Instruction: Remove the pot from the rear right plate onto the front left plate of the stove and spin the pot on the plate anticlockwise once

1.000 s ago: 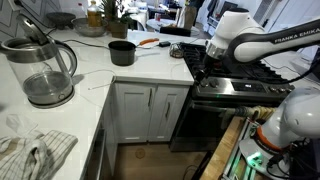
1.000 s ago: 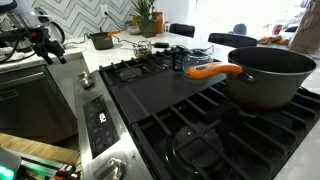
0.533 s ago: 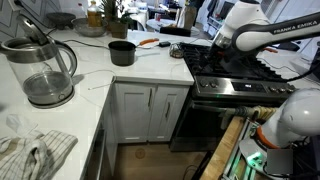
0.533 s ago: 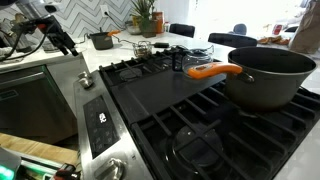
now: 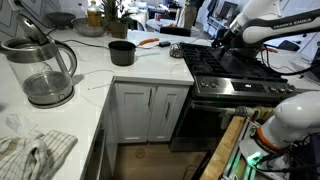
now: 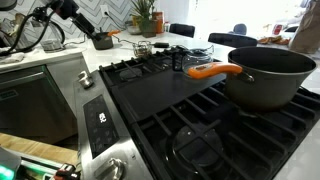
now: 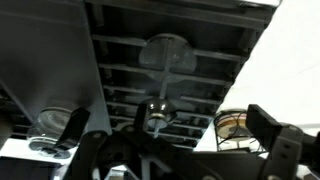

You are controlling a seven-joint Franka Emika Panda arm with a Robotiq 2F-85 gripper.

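Dark-grey pot (image 6: 272,72): sitting on rear right plate (image 6: 290,112) of stove (image 6: 95,120), w/ orange handle (image 6: 212,71) jutting toward stove's middle.
Gripper (image 5: 216,40): hovering high near stove's left edge, well apart from pot.
Jaws: gaping wide in wrist view, gripping nothing.
Front left plate (image 6: 128,70): lying far side from pot.
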